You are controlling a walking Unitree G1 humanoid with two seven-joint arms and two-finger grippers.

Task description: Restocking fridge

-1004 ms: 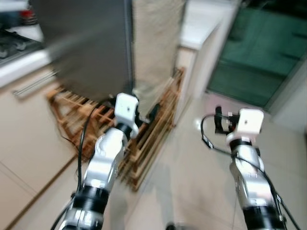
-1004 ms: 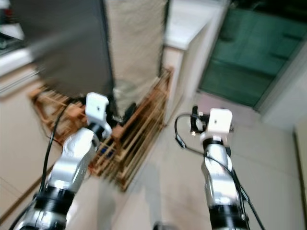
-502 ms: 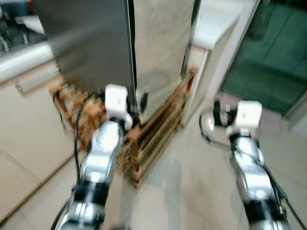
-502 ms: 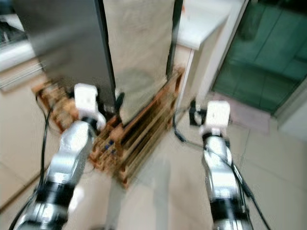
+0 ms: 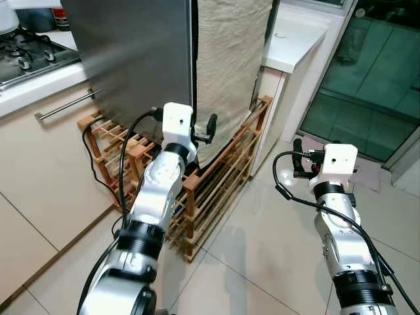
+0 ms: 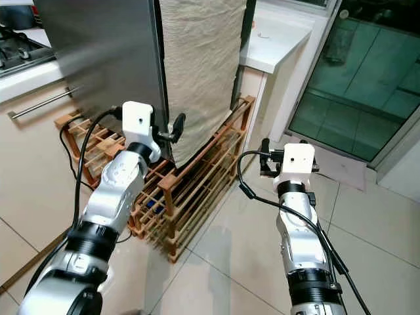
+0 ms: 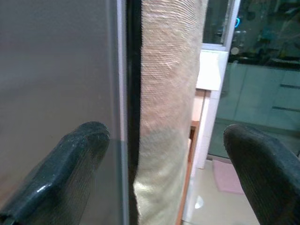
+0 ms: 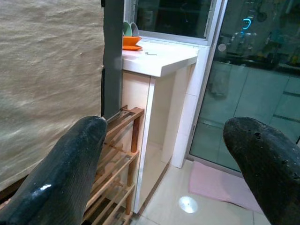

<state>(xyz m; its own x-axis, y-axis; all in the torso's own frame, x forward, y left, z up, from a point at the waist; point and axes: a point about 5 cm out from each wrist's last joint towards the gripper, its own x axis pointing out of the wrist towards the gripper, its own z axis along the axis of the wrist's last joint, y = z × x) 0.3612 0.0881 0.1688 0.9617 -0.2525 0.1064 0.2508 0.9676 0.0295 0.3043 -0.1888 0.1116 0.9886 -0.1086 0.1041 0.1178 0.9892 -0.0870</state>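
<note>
Fridge (image 5: 138, 59) top is cut off, upper left, cloth (image 5: 230, 72) draped beside it. Left gripper (image 7: 176, 173) spread wide at its door edge; right gripper (image 8: 178, 173) wide too, holding nothing.

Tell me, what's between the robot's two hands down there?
Bare tiled floor, seen in the eye views. The left tool is up by the fridge and wooden rack; the right tool hangs over tiles.
</note>
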